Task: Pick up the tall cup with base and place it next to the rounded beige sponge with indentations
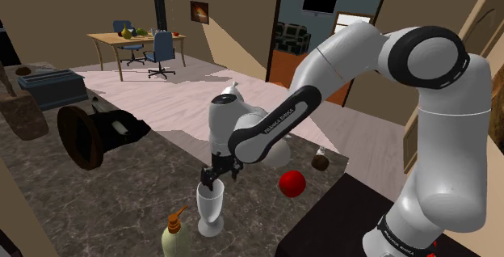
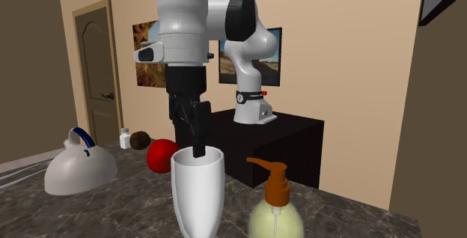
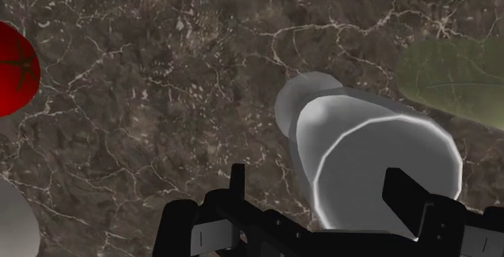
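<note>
Grasp step running: claw [image 1: 214, 179], fingers wide apart, is hovering at the rim of the tall white cup [image 1: 211, 212], standing upright on the dark worktop [image 1: 145, 191] between red tomato [image 1: 292, 184] and soap dispenser [image 1: 174, 235]; next move is likely calling for lowering and closing squarely.

An all-black two-finger gripper [image 2: 196, 145] hangs over a tall white cup [image 2: 196, 195] on the dark veined stone counter [image 2: 127, 210], its tip dipping just inside the rim. A pale green soap bottle with an orange pump [image 2: 275, 214] stands just beside the cup. Behind them are a round red fruit [image 2: 160, 156] and a grey-white kettle with a blue handle [image 2: 78, 171].
</note>
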### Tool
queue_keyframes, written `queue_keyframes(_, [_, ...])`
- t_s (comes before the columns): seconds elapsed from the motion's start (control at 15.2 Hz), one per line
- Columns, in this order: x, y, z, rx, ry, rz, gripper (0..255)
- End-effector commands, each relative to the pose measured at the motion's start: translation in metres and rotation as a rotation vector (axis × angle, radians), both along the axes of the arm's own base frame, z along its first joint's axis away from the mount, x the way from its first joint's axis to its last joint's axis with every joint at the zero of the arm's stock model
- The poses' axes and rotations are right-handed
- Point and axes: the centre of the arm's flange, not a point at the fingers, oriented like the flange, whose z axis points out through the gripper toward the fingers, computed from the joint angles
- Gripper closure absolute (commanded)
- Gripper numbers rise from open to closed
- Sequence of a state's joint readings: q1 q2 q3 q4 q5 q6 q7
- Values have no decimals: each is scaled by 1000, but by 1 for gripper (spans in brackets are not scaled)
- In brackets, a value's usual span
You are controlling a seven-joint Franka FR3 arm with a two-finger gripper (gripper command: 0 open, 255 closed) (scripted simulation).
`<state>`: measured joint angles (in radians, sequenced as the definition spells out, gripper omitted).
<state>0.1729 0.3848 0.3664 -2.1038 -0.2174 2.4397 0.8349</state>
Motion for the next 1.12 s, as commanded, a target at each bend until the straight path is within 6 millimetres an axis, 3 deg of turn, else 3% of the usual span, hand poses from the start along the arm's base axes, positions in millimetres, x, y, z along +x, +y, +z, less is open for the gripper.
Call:
queue_keyframes(0.0, [0, 1, -12, -1, 0, 0, 0])
queue_keyframes(0.26, [0, 1, -31, -1, 0, 0, 0])
queue_keyframes(0.73, [0, 1, -31, -1, 0, 0, 0])
queue_keyframes(0.79, [0, 1, -31, -1, 0, 0, 255])
queue_keyframes(1.06, [0, 1, -31, -1, 0, 0, 255])
